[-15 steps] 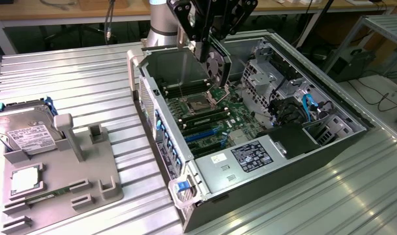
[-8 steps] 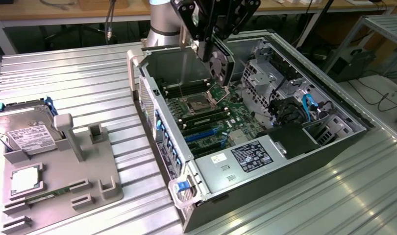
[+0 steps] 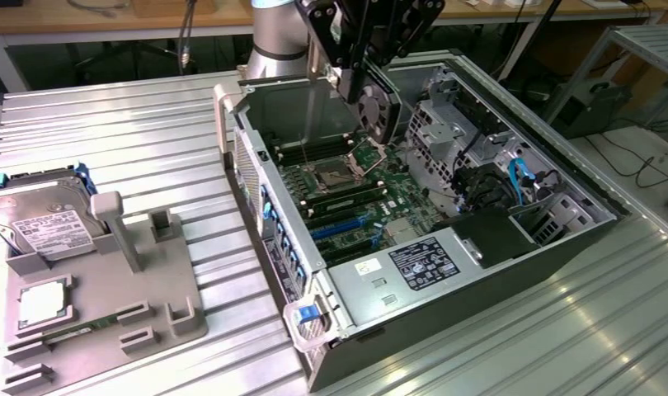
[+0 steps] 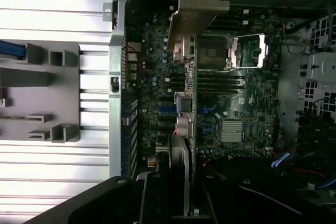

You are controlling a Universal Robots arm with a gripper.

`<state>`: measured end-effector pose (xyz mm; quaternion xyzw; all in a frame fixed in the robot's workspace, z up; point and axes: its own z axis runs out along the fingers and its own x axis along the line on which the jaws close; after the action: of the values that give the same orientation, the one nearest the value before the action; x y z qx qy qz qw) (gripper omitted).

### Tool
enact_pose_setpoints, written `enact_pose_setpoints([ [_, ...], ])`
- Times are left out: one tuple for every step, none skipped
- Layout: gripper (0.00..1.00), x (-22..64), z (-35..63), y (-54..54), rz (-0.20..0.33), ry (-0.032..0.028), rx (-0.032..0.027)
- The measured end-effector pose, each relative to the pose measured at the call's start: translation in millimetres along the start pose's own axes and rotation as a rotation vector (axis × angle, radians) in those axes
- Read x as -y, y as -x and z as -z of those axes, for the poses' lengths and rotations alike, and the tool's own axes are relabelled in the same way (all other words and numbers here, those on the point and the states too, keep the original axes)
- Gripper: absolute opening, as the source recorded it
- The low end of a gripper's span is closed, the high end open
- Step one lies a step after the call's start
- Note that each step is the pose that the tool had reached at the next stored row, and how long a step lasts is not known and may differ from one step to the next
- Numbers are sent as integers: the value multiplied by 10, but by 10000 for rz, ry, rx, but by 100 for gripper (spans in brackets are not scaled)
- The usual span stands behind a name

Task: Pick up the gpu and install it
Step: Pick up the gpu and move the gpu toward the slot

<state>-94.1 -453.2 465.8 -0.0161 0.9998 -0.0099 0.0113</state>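
The gpu [image 3: 375,106] hangs upright over the open computer case [image 3: 345,289], its black round fan facing the exterior view's left and front. My gripper [image 3: 354,62] is shut on the card's upper edge, above the open case. In the wrist view the gpu [image 4: 188,103] appears edge-on, with its silver end bracket [image 4: 195,11] towards the case wall at the top. Below it lies the motherboard [image 4: 231,108] with the blue expansion slots [image 4: 167,109]. The card is above the board and apart from the slots.
A grey fixture tray [image 3: 103,289] sits at the exterior view's left, and a silver hard drive [image 3: 48,219] leans against it. Inside the case are the CPU socket [image 3: 336,172], drive cages [image 3: 466,132] and blue cables [image 3: 521,177]. The ribbed metal table [image 3: 532,330] surrounds everything.
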Motion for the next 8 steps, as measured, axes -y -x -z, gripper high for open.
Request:
enact_pose_setpoints([
  [28, 0, 0, 5, 0, -1, 0],
  [28, 0, 0, 11, 0, -1, 0],
  [28, 0, 0, 17, 0, -1, 0],
  [28, 0, 0, 22, 0, -1, 0],
  [28, 0, 0, 28, 0, -1, 0],
  [28, 1, 0, 34, 0, -1, -1],
  [28, 1, 0, 40, 0, -1, -1],
  [28, 1, -1, 47, 0, -1, 0],
])
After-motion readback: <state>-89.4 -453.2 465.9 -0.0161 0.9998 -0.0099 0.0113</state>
